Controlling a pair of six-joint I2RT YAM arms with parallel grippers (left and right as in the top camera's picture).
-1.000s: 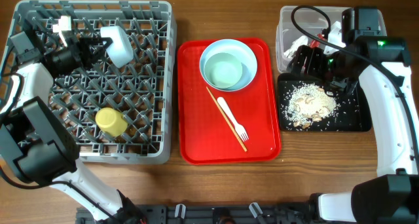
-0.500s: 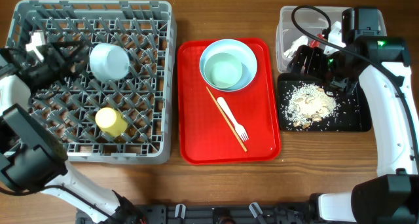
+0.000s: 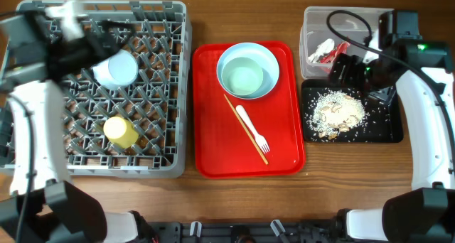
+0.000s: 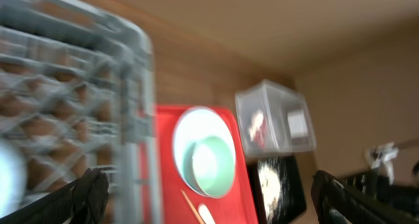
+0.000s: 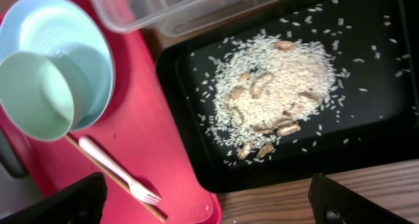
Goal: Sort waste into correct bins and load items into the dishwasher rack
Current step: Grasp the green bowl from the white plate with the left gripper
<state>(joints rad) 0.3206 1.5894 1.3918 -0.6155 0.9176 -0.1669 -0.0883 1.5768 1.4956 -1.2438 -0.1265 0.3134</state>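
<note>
Bowls (image 5: 55,73), nested, likely light, stiff and slick, lie ahead-left of the spread, empty right fingers (image 5: 62,201); pinch a rim. Left fingers (image 4: 75,198) spread too.

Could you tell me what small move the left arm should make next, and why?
Probably swing the left tool, open and empty above the rack, toward the green bowl sitting in the blue bowl on the red tray. Another bowl and the yellow cup already sit in the rack, while the fork and chopsticks wait too.
</note>
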